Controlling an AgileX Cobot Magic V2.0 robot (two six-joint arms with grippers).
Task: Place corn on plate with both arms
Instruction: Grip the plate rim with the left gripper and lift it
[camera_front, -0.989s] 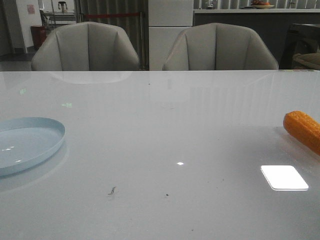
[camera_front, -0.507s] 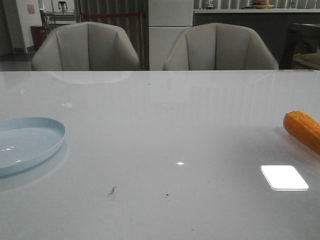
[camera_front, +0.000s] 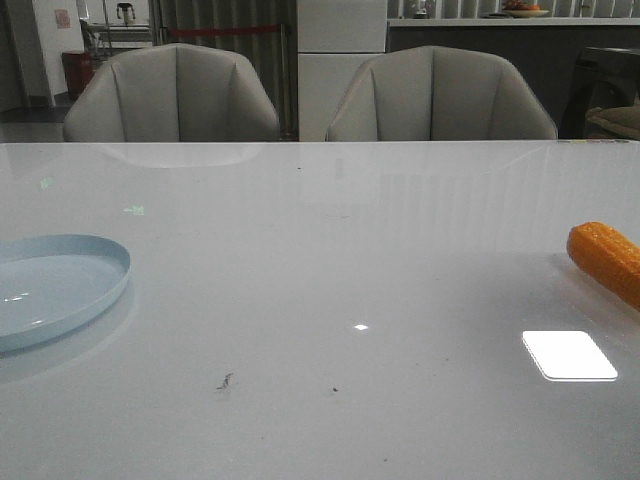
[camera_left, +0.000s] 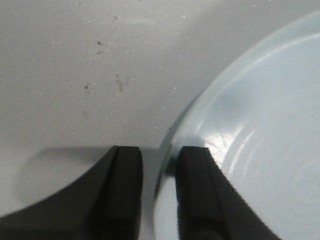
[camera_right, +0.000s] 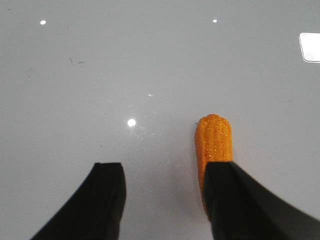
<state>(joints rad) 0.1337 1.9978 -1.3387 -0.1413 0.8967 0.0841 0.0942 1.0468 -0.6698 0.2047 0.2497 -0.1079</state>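
The pale blue plate (camera_front: 50, 285) lies flat at the table's left, cut off by the frame edge. In the left wrist view its rim (camera_left: 172, 137) runs between my left gripper's (camera_left: 160, 150) two fingers, one over the plate and one over the table. The jaws stand a little apart with gaps beside the rim. The orange corn (camera_front: 608, 260) lies at the table's right edge. In the right wrist view my right gripper (camera_right: 165, 167) is partly open well above the table. The corn (camera_right: 214, 140) lies along and partly under one finger (camera_right: 235, 200). Neither gripper shows in the front view.
Two grey chairs (camera_front: 175, 95) (camera_front: 440, 95) stand behind the table's far edge. A bright light patch (camera_front: 568, 355) reflects on the glossy white tabletop near the corn. Small dark specks (camera_front: 224, 381) lie at the front middle.
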